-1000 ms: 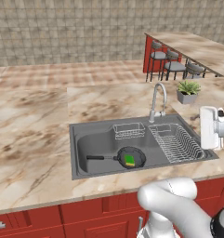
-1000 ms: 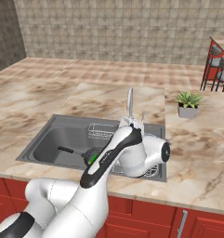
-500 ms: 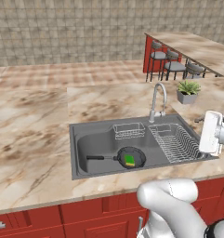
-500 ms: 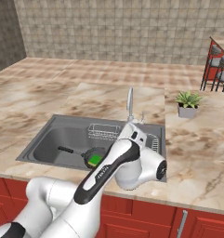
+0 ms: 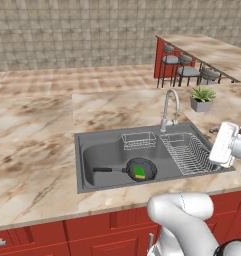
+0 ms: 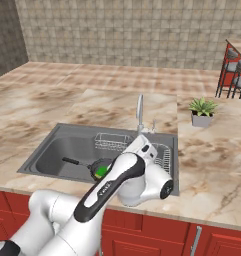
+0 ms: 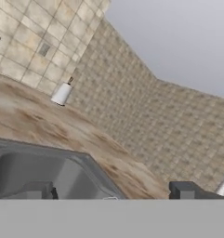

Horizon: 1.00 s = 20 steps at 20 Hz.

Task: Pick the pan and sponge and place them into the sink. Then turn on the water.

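pan (image 5: 140,170): lying flat in the sink's left bowl, near the front wall; handle points to the left. Also seen in the right base view, partly behind the arm.
sponge (image 5: 139,173): green block sitting inside the pan, on its dark floor.
sink (image 5: 87,155): dark grey basin set into the marble tabletop (image 5: 37,150); wire basket (image 5: 138,140) at the back edge, ribbed draining rack (image 5: 188,152) in the right section.
faucet (image 5: 169,107): silver gooseneck behind the sink, between basket and rack, spout curving towards the basin. Can't make out any stream under it.
end effector (image 7: 111,190): released, the two dark tips stand wide apart with nothing between them. Hand view is rolled, looking low across the sink's corner and the tabletop towards the tiled wall.
arm: white forearm (image 6: 114,177) crosses in front of the basin in the right base view; the white hand shows at the right edge of the left base view, over the right end of the draining rack.
potted plant (image 5: 202,98): on the tabletop, behind and right of the faucet, well apart from the sink.
small white cylinder (image 7: 62,94): on the far tabletop by the wall in the hand view; can't tell what it is.
stools (image 5: 186,72): dark bar stools beside the red raised counter at the back right.
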Tool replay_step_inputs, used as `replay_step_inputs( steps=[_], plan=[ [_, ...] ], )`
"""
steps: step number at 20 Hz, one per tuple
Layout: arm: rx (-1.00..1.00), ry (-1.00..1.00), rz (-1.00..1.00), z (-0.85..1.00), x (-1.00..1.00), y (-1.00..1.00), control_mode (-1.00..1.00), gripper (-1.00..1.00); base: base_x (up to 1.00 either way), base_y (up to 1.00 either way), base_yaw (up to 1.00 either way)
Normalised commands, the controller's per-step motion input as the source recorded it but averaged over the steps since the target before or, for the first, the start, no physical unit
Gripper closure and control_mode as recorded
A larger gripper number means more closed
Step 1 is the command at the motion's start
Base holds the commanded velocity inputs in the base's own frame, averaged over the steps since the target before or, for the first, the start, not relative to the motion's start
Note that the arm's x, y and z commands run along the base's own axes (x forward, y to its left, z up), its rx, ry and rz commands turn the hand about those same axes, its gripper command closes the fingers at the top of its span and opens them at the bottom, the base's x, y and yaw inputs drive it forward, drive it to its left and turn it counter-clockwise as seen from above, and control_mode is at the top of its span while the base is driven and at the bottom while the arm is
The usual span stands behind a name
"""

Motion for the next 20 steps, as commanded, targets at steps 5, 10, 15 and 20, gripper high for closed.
replay_step_inputs(
  steps=[5, 10, 15, 20],
  plan=[
    [0.14, 0.18, 0.0, 0.01, 0.26, -0.08, -1.0, -1.0, 0.0, 0.0, 0.0],
    [0.07, 0.16, 0.03, 0.0, 0.36, -0.14, -1.0, -1.0, 0.0, 0.0, 0.0],
    [0.07, 0.09, 0.04, 0.0, 0.42, -0.19, -1.0, -1.0, 0.0, 0.0, 0.0],
    [0.08, 0.09, 0.01, -0.01, 0.41, -0.27, -1.0, -1.0, 0.0, 0.0, 0.0]
  ],
)
